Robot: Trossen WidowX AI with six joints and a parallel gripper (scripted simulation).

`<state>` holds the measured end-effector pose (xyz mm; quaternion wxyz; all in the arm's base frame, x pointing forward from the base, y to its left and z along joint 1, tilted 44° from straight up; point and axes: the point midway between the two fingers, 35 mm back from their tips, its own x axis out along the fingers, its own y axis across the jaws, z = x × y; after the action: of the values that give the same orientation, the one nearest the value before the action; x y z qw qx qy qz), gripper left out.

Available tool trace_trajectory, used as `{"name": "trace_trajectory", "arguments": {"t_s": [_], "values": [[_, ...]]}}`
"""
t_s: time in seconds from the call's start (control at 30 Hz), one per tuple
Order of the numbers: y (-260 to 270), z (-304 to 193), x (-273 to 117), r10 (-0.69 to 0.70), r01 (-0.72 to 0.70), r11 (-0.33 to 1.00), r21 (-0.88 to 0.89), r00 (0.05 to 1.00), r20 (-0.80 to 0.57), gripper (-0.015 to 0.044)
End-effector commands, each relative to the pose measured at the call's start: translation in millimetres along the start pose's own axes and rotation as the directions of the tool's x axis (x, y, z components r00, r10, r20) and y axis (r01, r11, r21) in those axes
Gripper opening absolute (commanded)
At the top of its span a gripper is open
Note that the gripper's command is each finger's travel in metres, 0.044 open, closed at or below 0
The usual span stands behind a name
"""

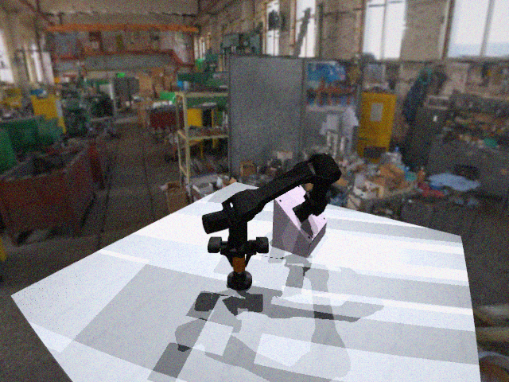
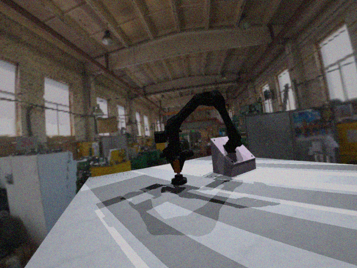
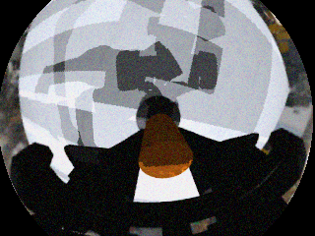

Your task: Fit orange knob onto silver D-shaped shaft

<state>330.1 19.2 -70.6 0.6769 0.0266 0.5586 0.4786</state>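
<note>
The orange knob is upright between the fingers of my gripper, which is shut on it. The knob is directly over the dark round pedestal, with its lower end close above the pedestal's top. A small grey bit, seemingly the shaft, shows in the thin gap between them in the exterior view. The rest of the shaft, its flat side and the knob's hole are hidden, so I cannot tell whether the flats line up or whether the shaft is inside the knob.
A pale pink-grey block with a sloped top stands behind and to the right of the pedestal, under the arm's base. The white table carries overlapping grey shadows of the arm, some close around the pedestal.
</note>
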Motion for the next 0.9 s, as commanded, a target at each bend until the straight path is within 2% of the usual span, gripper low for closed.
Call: {"name": "trace_trajectory", "arguments": {"t_s": [0.0,0.23,0.47,0.87], "values": [[-1.3,1.3,-0.1,-0.004,0.004,1.0,0.0,1.0,0.005,0.0],[-1.2,-0.3,-4.8,-0.004,0.004,1.0,-0.01,1.0,0.005,0.0],[-0.3,-3.3,-5.7,-0.004,0.005,0.978,-0.207,1.0,0.005,0.0],[0.7,-6.4,-0.2,-0.004,0.005,0.978,-0.207,1.0,0.005,0.0]]}}
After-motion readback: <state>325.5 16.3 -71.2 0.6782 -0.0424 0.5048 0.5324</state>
